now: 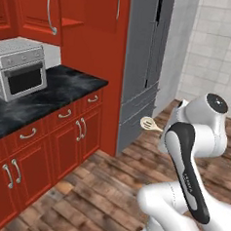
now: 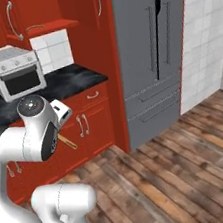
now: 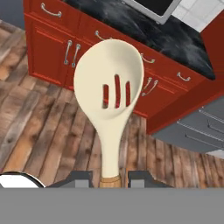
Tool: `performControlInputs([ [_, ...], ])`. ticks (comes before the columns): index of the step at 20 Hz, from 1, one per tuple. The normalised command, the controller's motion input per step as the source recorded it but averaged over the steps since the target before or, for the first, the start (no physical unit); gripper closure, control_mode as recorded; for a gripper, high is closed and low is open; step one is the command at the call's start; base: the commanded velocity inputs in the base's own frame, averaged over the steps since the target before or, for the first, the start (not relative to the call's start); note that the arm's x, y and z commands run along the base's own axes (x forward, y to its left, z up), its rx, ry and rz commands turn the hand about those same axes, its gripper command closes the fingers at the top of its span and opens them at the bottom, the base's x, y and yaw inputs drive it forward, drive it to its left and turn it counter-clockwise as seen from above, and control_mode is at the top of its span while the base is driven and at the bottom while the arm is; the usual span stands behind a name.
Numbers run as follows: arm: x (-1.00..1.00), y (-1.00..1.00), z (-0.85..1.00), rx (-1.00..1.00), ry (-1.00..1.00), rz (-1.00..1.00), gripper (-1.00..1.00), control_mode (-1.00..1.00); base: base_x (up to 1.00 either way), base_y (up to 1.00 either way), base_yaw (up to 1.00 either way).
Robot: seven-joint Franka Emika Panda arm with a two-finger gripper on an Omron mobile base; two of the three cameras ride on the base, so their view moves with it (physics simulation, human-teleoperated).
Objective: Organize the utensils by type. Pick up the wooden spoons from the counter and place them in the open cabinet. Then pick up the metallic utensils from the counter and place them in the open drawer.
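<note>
My gripper (image 3: 109, 177) is shut on the brownish handle of a wooden spoon (image 3: 110, 83), a pale slotted one whose bowl points away from the hand. In the left base view its bowl (image 1: 147, 123) sticks out left of my arm, above the floor. The handle end (image 2: 67, 141) shows below my hand in the right base view. The black counter (image 1: 45, 100) (image 2: 76, 81) (image 3: 175, 41) lies ahead over red cabinet fronts. Above it a red upper cabinet shows an inner shelf (image 1: 72, 22) (image 2: 45, 26). The metallic utensils and the open drawer are out of view.
A silver toaster oven (image 1: 20, 69) (image 2: 17, 72) stands on the counter. A tall grey fridge (image 1: 146, 56) (image 2: 155, 51) stands right of the red cabinet column. Wooden floor (image 1: 107, 185) spreads between me and the cabinets.
</note>
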Motion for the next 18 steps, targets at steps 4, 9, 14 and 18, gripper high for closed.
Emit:
performControlInputs([
  [4,0.0,0.0,0.0,0.0,0.0,0.0,1.0,1.0,1.0,-0.02,0.05],
  [9,0.0,0.0,0.0,0.0,0.0,0.0,1.0,1.0,1.0,-0.1,0.23],
  [14,0.0,0.0,0.0,0.0,0.0,0.0,1.0,1.0,1.0,-0.13,0.38],
  [18,0.0,0.0,0.0,0.0,0.0,0.0,1.0,1.0,0.94,-0.16,0.5],
])
